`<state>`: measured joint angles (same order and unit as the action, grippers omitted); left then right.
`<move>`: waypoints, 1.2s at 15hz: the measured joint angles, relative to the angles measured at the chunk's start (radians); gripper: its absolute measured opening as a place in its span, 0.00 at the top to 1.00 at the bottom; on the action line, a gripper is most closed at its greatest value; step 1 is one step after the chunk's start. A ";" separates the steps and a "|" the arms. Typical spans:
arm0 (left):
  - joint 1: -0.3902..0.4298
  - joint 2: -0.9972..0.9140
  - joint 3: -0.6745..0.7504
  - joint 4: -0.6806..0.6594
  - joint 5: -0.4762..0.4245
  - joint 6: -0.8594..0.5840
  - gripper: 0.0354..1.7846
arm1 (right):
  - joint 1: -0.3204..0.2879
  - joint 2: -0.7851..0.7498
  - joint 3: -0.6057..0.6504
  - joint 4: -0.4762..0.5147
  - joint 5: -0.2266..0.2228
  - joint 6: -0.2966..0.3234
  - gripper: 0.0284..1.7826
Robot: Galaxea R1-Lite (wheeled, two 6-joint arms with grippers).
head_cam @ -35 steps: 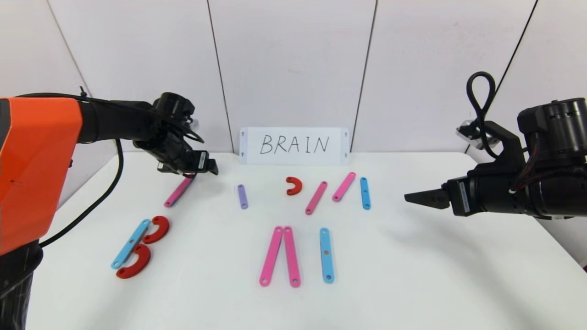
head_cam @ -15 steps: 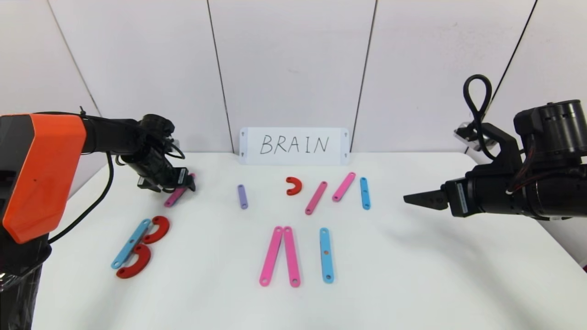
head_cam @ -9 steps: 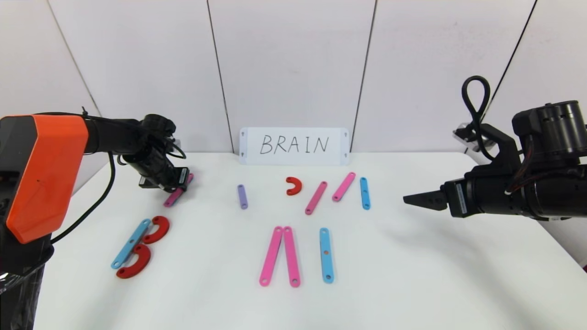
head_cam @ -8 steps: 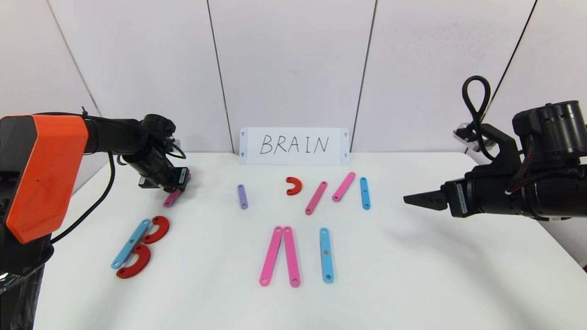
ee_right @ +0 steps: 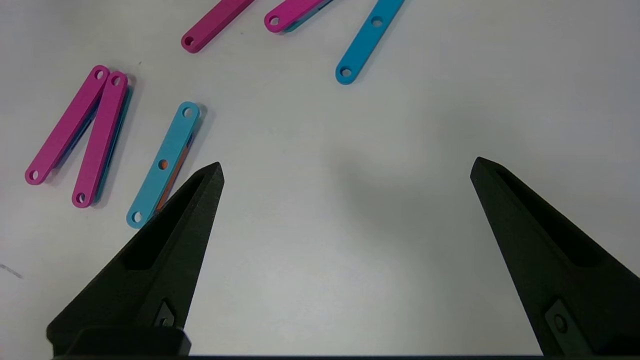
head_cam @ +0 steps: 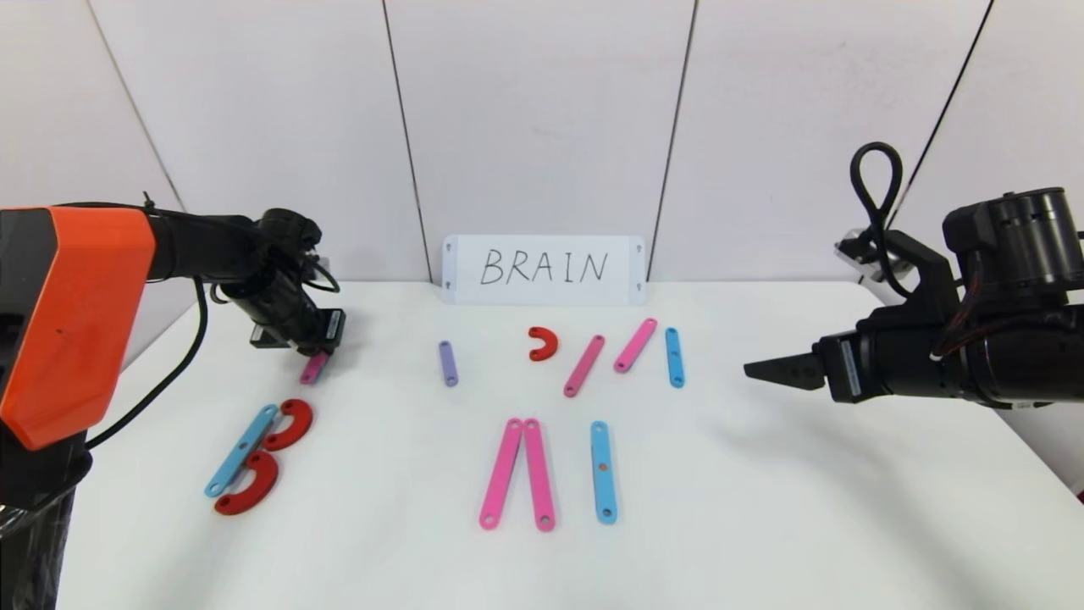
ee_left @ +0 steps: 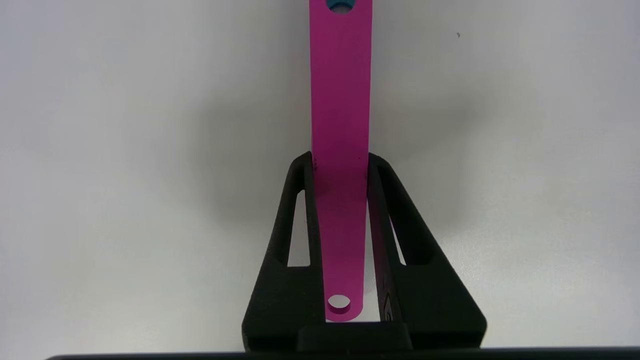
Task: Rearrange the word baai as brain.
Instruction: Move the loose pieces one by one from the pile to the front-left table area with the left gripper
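The word's pieces lie on the white table (head_cam: pixel 762 508). A light-blue strip (head_cam: pixel 241 449) with two red curves (head_cam: pixel 292 422) forms a B at the near left. My left gripper (head_cam: pixel 318 352) is low over the far left and shut on a pink strip (head_cam: pixel 313 369). In the left wrist view the fingers (ee_left: pixel 300 200) press both long edges of that strip (ee_left: pixel 341 100). A short purple strip (head_cam: pixel 447 363), a red curve (head_cam: pixel 542 343), two pink strips (head_cam: pixel 584 365) and a blue strip (head_cam: pixel 674 357) lie mid-table. My right gripper (head_cam: pixel 771 369) hovers open and empty at the right.
A white card (head_cam: pixel 544 269) reading BRAIN leans on the back wall. Two long pink strips (head_cam: pixel 518 474) in a narrow V and a light-blue strip (head_cam: pixel 602 471) lie near the front centre. They also show in the right wrist view (ee_right: pixel 162 165).
My left gripper has come down and back along the pink strip, covering most of it, and now grips its edges. The right arm has barely moved.
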<state>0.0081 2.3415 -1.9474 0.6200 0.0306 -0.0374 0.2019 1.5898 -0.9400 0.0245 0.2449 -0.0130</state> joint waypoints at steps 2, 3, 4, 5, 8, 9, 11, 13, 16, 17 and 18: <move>-0.009 -0.047 0.022 0.016 0.000 -0.003 0.84 | 0.000 0.003 0.000 0.000 0.000 0.000 0.03; -0.015 -0.077 0.040 0.024 0.000 -0.005 0.84 | 0.000 0.004 0.000 -0.006 0.000 0.000 0.03; -0.024 -0.113 0.067 0.027 0.000 -0.014 0.84 | 0.000 0.005 0.002 -0.027 -0.001 0.001 0.03; -0.035 -0.149 0.099 0.030 -0.001 -0.031 0.84 | 0.000 0.007 0.012 -0.054 -0.003 0.002 0.03; -0.072 -0.262 0.225 0.030 0.001 -0.085 0.84 | 0.003 0.017 0.038 -0.130 -0.011 0.003 0.03; -0.084 -0.295 0.267 0.026 0.000 -0.103 0.84 | 0.004 0.019 0.040 -0.133 -0.013 0.003 0.03; -0.113 -0.357 0.352 0.019 0.002 -0.129 0.84 | 0.006 0.022 0.042 -0.134 -0.014 0.003 0.03; -0.144 -0.405 0.446 0.005 0.004 -0.146 0.84 | 0.006 0.024 0.043 -0.134 -0.014 0.004 0.03; -0.186 -0.444 0.597 -0.076 0.006 -0.160 0.84 | 0.007 0.025 0.043 -0.134 -0.013 0.003 0.03; -0.202 -0.451 0.650 -0.114 0.006 -0.161 0.84 | 0.008 0.026 0.043 -0.134 -0.013 0.004 0.03; -0.217 -0.456 0.687 -0.141 0.006 -0.164 0.84 | 0.008 0.026 0.043 -0.134 -0.013 0.004 0.03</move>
<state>-0.2091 1.8857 -1.2609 0.4791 0.0370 -0.2015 0.2096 1.6155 -0.8972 -0.1096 0.2321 -0.0089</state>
